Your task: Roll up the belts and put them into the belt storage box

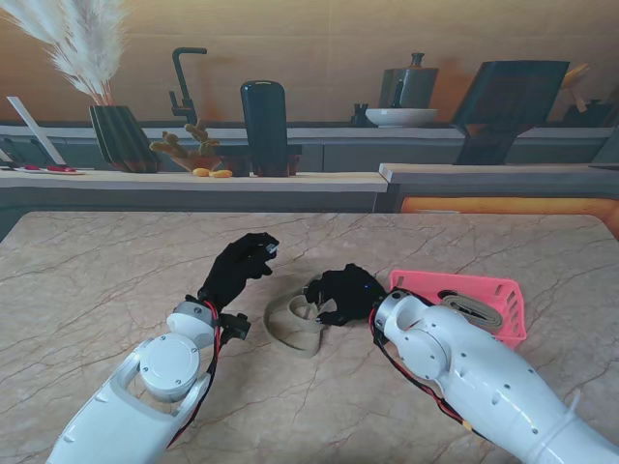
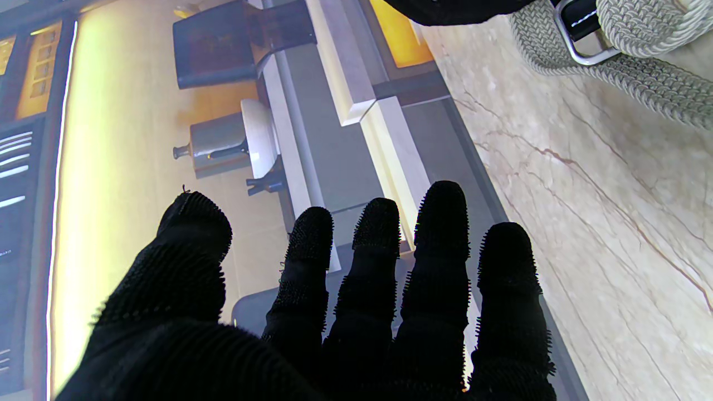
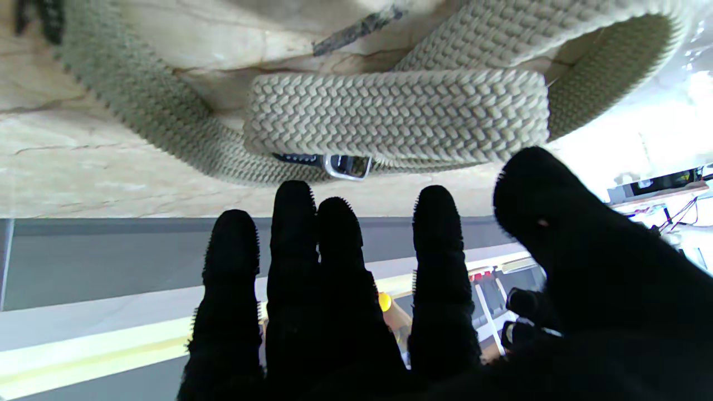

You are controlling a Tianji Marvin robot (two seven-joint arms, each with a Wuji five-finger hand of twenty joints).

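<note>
The woven beige belt (image 1: 295, 329) lay in a loose, half-coiled loop at the centre of the stand view, on the marble table (image 1: 97, 280). The right hand (image 1: 346, 293) sat just right of centre, over the loop's right side, fingers spread and gripping nothing as far as the right wrist view showed; there the silver buckle (image 3: 348, 166) peeked out under a flat run of the braid. The left hand (image 1: 240, 268) hovered left of centre, up off the table with fingers apart and empty, the belt out of its reach.

To roll this well, I judged the buckle end should become the core: pin it with the right fingers, bring the left hand in to steady the outer loop, and wind tightly so the coil stays flat on edge (a slack braid like this will likely spring open if released early).

The pink storage box (image 1: 508, 295) stood at centre right, beside the right forearm, already holding one rolled belt (image 1: 472, 304) in its near part; room for another looked likely.
</note>
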